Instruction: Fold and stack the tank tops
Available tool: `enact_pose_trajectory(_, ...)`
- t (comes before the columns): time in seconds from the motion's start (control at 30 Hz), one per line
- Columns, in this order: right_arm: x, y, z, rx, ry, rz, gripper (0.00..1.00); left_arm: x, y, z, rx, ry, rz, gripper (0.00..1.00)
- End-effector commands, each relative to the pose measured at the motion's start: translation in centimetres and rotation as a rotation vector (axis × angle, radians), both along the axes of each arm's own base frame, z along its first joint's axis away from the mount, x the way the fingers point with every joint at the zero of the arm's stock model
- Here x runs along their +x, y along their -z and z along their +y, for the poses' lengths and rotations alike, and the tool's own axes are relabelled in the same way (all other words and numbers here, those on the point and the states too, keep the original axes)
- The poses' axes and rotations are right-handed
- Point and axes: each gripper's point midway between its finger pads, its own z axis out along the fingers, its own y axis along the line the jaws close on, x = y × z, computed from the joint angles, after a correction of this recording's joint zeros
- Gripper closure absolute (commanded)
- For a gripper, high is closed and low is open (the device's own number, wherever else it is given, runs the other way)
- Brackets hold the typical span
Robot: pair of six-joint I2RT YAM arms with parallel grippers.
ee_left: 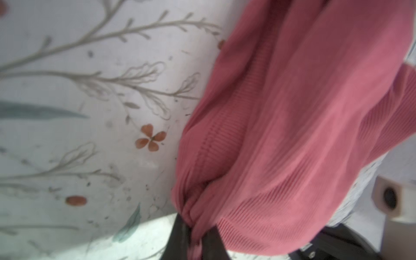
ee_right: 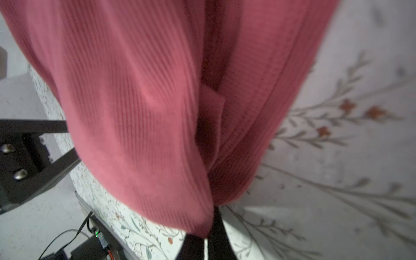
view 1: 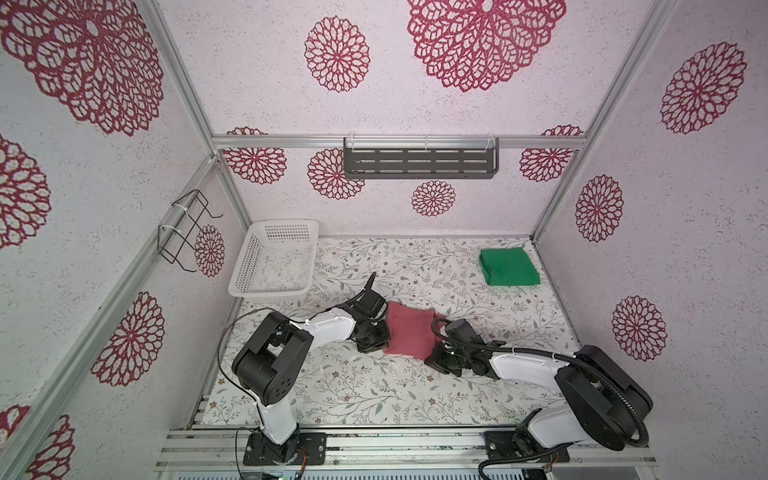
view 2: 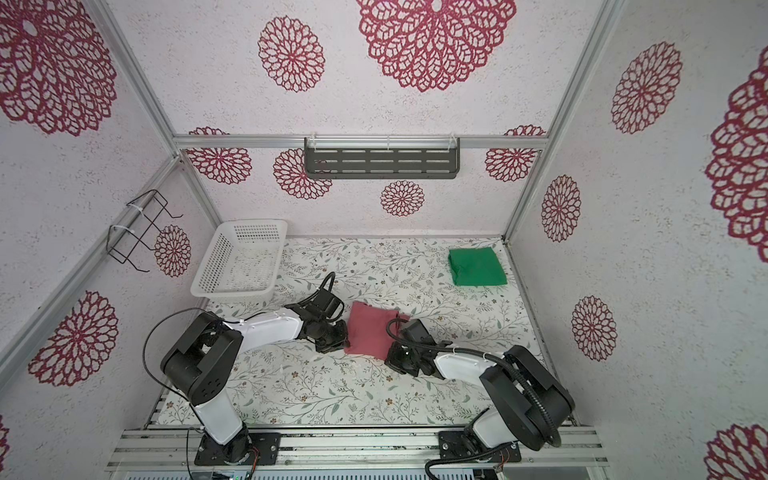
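There's the pink tank top [view 1: 409,330], folded small at mid-frame in both top views, with the left gripper [ee_left: 192,231] and the right gripper [ee_right: 208,225] each clamped tight on an edge. The wrist views show that pinch up close. The green tank top [view 1: 509,267] lies folded upper right, well apart at the table's [view 1: 374,390] far edge, with the white basket [view 1: 272,292] upper left and open floral surface between and below.

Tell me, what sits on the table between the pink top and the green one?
Nothing: in both top views only bare flowered table lies between the pink top and the folded green top.
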Motion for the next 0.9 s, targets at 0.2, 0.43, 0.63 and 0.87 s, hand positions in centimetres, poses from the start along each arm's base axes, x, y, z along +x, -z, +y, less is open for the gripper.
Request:
enact_pose_trajectory(0.2, -0.5, -1.0, -4.3, -0.201, -0.012, -0.02, 1.0, 0.2, 0.1, 0.4, 0.04, 0.009, -0.008, 1.0)
enact_pose_trajectory(0.43, -0.9, -2.2, -5.5, -0.226, -0.135, -0.016, 1.0, -0.1, -1.9, -1.6, -0.012, 0.068, -0.029, 1.0)
enact_pose_trajectory(0.63, 0.3, -5.4, -7.0, -0.217, -0.198, -0.054, 0.62, -1.3, -5.9, -1.4, -0.004, 0.162, -0.051, 0.51)
enact_pose_trajectory(0.87, 4.3, -8.5, -7.4, -0.183, -0.107, -0.168, 0.27, 2.2, -7.0, 0.8, 0.038, 0.179, -0.135, 0.21)
